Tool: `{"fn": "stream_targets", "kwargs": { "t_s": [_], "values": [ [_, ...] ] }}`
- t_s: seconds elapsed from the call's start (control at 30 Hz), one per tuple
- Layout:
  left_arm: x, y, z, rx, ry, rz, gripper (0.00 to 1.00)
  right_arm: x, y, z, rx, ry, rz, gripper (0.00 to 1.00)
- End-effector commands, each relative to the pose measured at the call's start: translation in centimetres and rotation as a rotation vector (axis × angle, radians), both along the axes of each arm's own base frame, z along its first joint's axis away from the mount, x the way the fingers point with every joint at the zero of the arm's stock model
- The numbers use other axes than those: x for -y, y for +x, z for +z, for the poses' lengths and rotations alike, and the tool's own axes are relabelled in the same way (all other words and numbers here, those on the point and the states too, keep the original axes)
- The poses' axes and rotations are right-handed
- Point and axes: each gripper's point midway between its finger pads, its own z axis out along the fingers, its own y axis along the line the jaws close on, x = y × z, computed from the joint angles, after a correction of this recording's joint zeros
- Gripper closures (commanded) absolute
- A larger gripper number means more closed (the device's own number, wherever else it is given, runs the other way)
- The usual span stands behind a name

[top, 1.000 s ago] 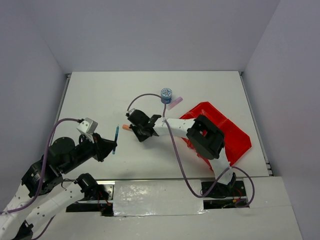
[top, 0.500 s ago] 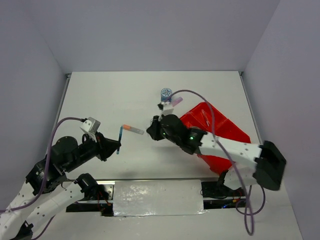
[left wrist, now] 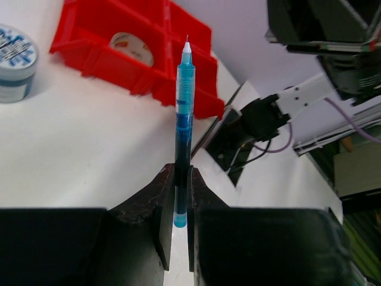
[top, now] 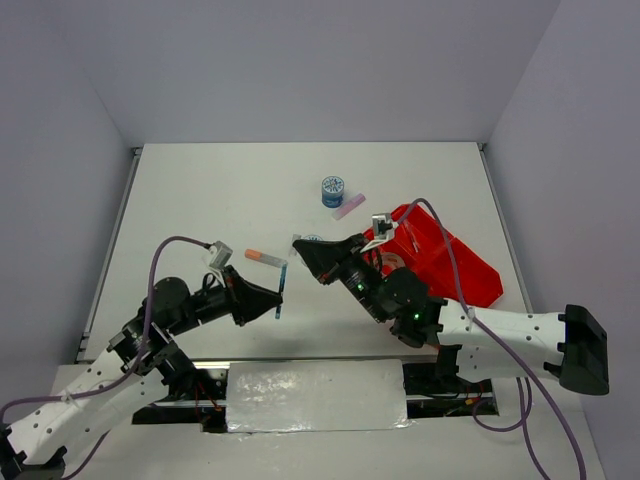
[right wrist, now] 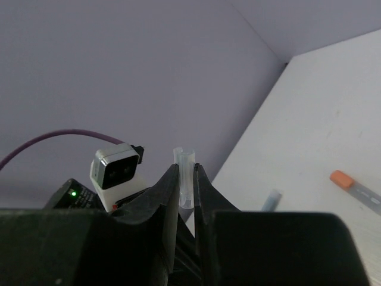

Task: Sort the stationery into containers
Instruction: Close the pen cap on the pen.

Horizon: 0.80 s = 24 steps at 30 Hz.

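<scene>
Blue pen is pinched tip-up in my left claw, off the worktop. My right claw is pressed onto a thin clear piece; I cannot tell what it is. In the top view, the orange-tipped marker lies at 9 o'clock of the right claw. The blue-white roll stands at its 1 o'clock, with the pink stick just beside the roll. The red tray sits at 3 o'clock, with a tape ring in one compartment.

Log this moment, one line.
left gripper: blue pen held | right gripper: clear cap held | table: orange-tipped marker, patterned roll, pink stick | tray: tape ring
</scene>
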Motion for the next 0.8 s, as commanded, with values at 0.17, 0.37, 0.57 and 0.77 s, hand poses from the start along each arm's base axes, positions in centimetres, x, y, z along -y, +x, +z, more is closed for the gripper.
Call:
{"fn": "stream_targets", "kwargs": {
  "t_s": [0.17,0.37,0.57,0.77],
  "values": [
    [0.6,-1.2,5.3,0.135,-0.17,-0.073,1.0,0.2,-1.5,4.5,0.113,0.127,0.027,1.0],
    [0.6,-1.3,5.3,0.135,-0.176,-0.071,1.0,-0.8,-1.6,4.7,0.16,0.072,0.043,1.0],
    [0.7,-1.3,5.0,0.131,-0.167,-0.079,1.0,-1.3,-1.1,4.1,0.164,0.025,0.02,1.0],
    [0.6,-1.1,4.9,0.134,-0.164,-0.068,1.0,-1.7,-1.2,4.0,0.168,0.015,0.031,1.0]
  ]
}}
